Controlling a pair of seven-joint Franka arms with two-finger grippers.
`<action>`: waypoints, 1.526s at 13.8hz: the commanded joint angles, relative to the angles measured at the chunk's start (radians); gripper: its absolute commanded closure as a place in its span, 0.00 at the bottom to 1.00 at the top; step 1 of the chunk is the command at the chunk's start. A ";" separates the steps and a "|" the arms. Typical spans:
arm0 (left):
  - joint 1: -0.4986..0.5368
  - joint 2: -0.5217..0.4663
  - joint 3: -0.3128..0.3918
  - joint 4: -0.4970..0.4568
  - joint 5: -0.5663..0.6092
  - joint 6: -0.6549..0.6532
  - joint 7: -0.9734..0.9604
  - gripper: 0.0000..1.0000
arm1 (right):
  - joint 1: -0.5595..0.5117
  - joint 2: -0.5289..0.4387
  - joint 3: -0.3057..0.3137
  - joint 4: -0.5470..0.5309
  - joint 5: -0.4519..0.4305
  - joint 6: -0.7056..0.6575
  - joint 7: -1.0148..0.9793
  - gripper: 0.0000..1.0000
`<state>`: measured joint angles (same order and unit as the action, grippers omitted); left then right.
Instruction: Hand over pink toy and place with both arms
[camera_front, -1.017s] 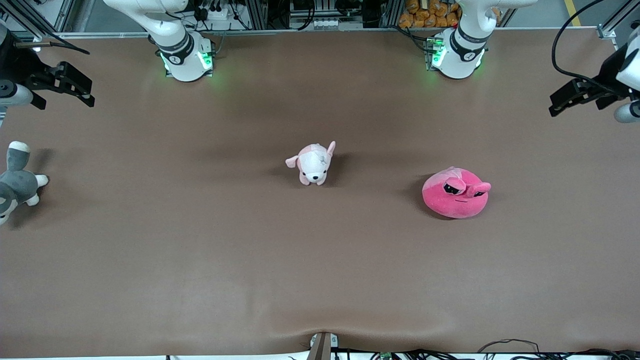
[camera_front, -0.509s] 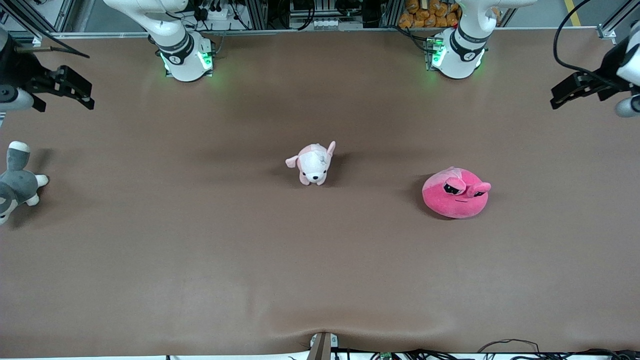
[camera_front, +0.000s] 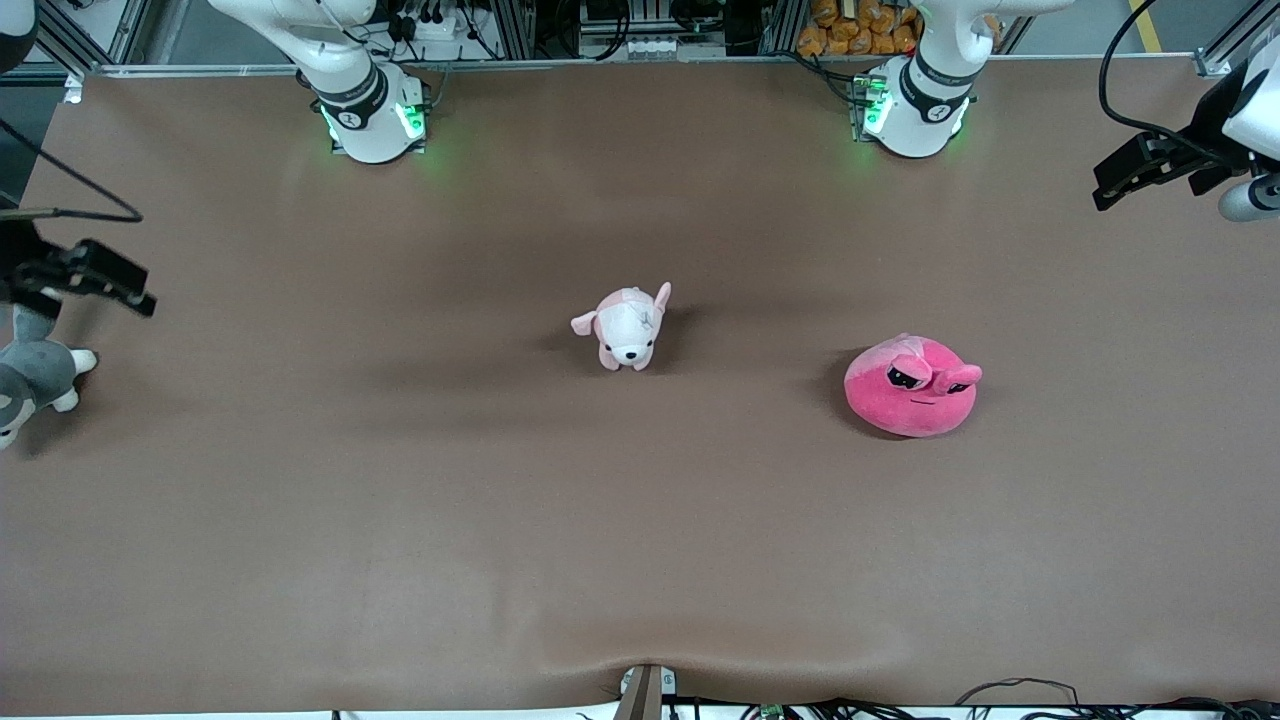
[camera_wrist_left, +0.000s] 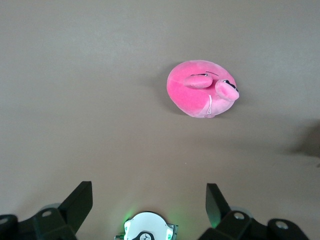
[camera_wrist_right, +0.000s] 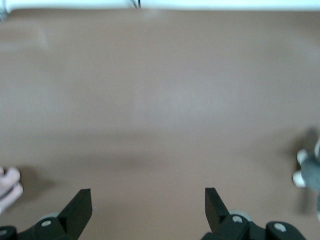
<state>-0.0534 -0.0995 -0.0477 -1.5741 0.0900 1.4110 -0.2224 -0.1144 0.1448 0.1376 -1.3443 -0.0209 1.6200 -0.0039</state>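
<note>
Though half offscreen, grey plush (camera_front: 35, 372)

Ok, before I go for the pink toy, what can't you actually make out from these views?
- Grey-and-white plush: front view, cut off by the frame edge and partly covered by the right gripper above it.
- Left gripper: front view, its arm runs off the frame edge.
- Pale pink puppy: right wrist view, only a blurred sliver at the edge.
- Pink toy: underside hidden in every view.

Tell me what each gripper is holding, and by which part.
Nothing is held. The left gripper and the right gripper are both open and empty, up over the table's ends. The pink toy lies untouched on the table.
</note>
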 joint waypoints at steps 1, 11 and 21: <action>0.000 -0.002 -0.003 -0.004 0.007 -0.006 -0.006 0.00 | -0.002 0.028 0.010 0.050 0.001 0.044 0.002 0.00; 0.010 -0.008 -0.003 -0.084 0.005 0.025 -0.032 0.00 | -0.002 0.044 0.008 0.036 0.091 0.008 -0.053 0.00; 0.027 -0.003 -0.003 -0.248 0.004 0.153 -0.159 0.00 | -0.002 0.042 0.004 0.047 0.081 0.020 -0.036 0.00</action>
<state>-0.0340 -0.0903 -0.0456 -1.7707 0.0900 1.5252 -0.3480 -0.1159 0.1924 0.1335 -1.3055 0.0583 1.6443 -0.0454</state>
